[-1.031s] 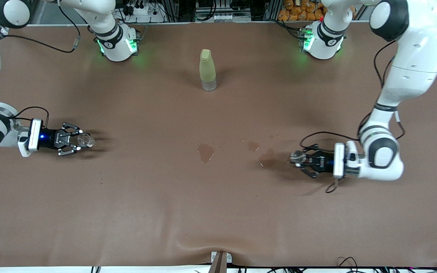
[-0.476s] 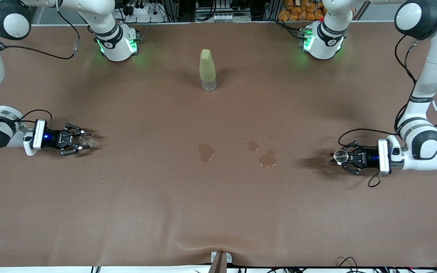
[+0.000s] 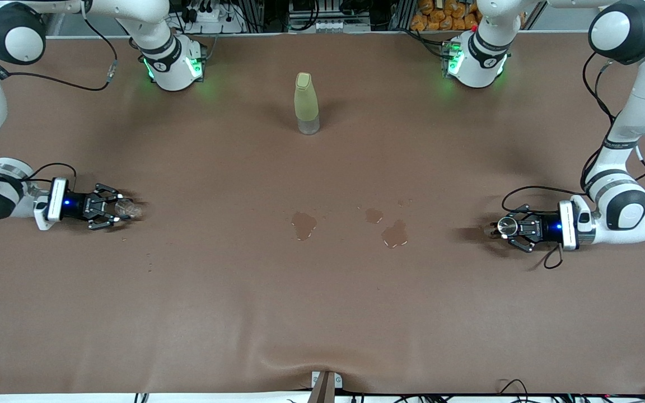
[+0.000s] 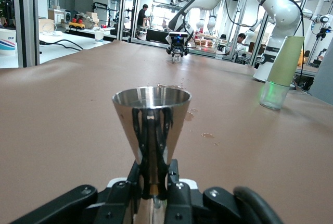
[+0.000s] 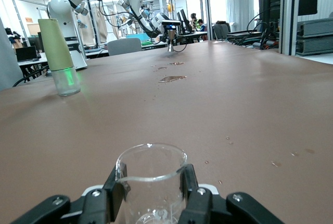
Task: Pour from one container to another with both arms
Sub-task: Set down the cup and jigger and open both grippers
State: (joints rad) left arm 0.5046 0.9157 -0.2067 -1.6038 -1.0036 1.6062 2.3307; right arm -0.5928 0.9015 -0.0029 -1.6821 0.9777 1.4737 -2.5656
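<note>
Front view: left hand [image 3: 503, 227] clamped on jigger [image 3: 506, 226], right hand [image 3: 116, 209] on glass cup [image 3: 130, 210], low at counter [image 3: 322, 313] ends, well apart; advise letting go of both where they stand.

The jigger [image 4: 151, 125] clamped in the left hand [image 3: 515, 227] is polished metal, mirror-bright, with dark reflections of the fingers [image 4: 177, 190] streaked down its smooth cone. The cup [image 5: 151, 177] clamped in the right hand [image 3: 111, 207] is clear, smooth glass with a glossy rim, nearly see-through. Both hands look like matt black plastic; the arm shells above them are glossy white with dark grey joints. The worktop [image 3: 322, 313] wears a matt brown covering, faintly rippled, with a few glossy wet patches [image 3: 303, 224] between the two hands. The bottle [image 3: 305, 103] has a frosted yellow-green upper part and a clear base.
</note>
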